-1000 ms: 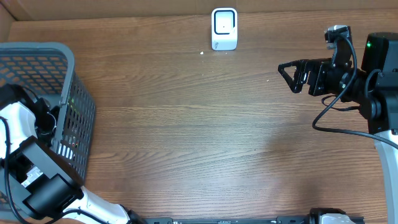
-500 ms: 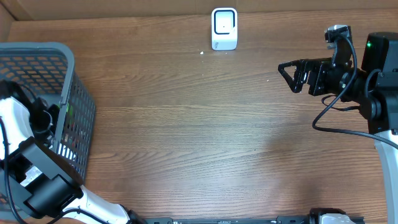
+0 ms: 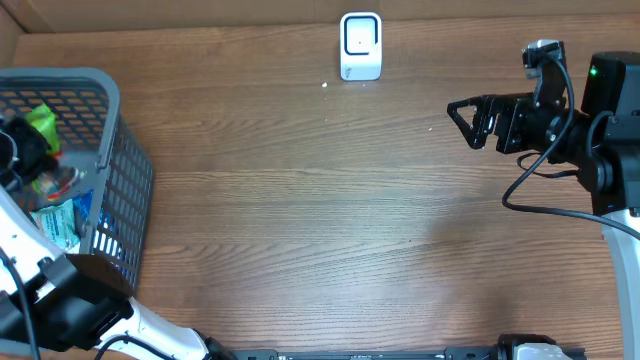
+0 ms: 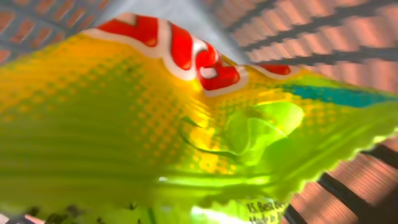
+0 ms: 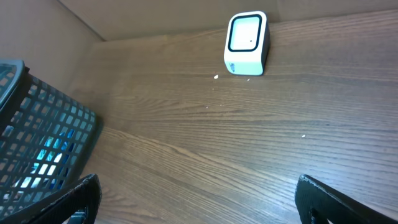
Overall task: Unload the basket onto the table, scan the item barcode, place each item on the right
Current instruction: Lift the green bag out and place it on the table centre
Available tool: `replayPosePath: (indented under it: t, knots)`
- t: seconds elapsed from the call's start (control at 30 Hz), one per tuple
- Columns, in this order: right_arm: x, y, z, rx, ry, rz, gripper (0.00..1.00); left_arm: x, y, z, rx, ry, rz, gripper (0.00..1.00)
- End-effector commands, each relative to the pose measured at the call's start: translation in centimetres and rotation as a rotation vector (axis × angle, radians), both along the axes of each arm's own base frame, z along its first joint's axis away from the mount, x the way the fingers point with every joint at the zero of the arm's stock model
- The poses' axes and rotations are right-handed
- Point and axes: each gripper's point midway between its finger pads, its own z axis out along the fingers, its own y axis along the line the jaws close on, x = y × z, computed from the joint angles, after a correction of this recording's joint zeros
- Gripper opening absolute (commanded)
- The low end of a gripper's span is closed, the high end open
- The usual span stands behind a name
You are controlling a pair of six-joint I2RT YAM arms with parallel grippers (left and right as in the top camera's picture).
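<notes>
The item, a yellow-green snack bag (image 4: 186, 118) with red lettering, fills the left wrist view, so my own fingers are hidden there. From overhead the bag (image 3: 40, 124) shows inside the grey basket (image 3: 112, 95), with my left gripper (image 3: 24, 143) shut on it. The white barcode scanner (image 3: 360, 45) stands at the far edge of the table, and the scanner (image 5: 246, 42) also shows in the right wrist view. My right gripper (image 3: 462, 112) hovers at the right side, open and holding nothing. The same gripper (image 5: 199, 208) has only bare wood between its fingertips.
Other packets (image 3: 62, 218) lie in the basket, which takes up the left edge of the wooden table (image 3: 300, 220). A brown cardboard wall (image 3: 200, 12) runs along the back. The basket's mesh side (image 5: 43, 143) appears at the left of the right wrist view.
My left gripper has shut on the snack bag in the basket and drawn back, bringing the green bag and the other packets into overhead view. The right arm has not moved.
</notes>
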Motion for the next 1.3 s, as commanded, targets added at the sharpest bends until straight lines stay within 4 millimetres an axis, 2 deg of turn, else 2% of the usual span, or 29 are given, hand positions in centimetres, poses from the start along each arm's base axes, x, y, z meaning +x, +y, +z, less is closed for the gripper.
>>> replayPosePath:
  t: [0.0,0.13,0.23,0.33,0.37,0.5,0.57,0.73,0.93,1.1,1.27]
  knots:
    - [-0.1,0.0,1.5,0.000,-0.045,0.001,1.00,2.4,-4.3,7.2,-0.042,-0.289,-0.234,0.04]
    - [-0.1,0.0,1.5,0.001,-0.040,0.001,1.00,3.1,-9.5,13.2,-0.065,-0.536,-0.430,0.04]
    - [-0.2,0.0,1.3,0.000,-0.033,0.000,1.00,2.4,-12.6,16.0,-0.013,-0.614,-0.544,0.04]
    - [-0.2,0.0,1.4,0.000,-0.036,0.000,1.00,2.0,-15.5,17.1,-0.008,-0.637,-0.615,0.04]
    - [-0.2,0.0,1.4,0.001,-0.039,0.001,1.00,2.1,-17.3,17.2,-0.022,-0.641,-0.664,0.04]
    - [-0.1,0.0,1.5,0.000,-0.041,0.000,1.00,2.7,-23.0,16.3,-0.099,-0.615,-0.822,0.04]
    - [-0.1,0.0,1.5,0.001,-0.040,0.001,1.00,3.1,-26.6,14.3,-0.159,-0.540,-0.901,0.04]
    - [-0.1,0.0,1.5,0.000,-0.041,0.000,1.00,3.7,-31.5,7.7,-0.179,-0.275,-0.933,0.04]
    - [-0.1,0.0,1.5,0.001,-0.040,0.000,1.00,4.2,-38.8,0.0,-0.194,-0.122,-1.007,0.04]
    - [-0.2,0.0,1.4,0.001,-0.038,0.000,1.00,4.7,-42.8,-7.3,-0.156,-0.023,-0.964,0.04]
    - [-0.2,0.0,1.4,0.001,-0.034,0.000,1.00,4.3,-45.4,-14.4,-0.122,0.071,-0.946,0.04]
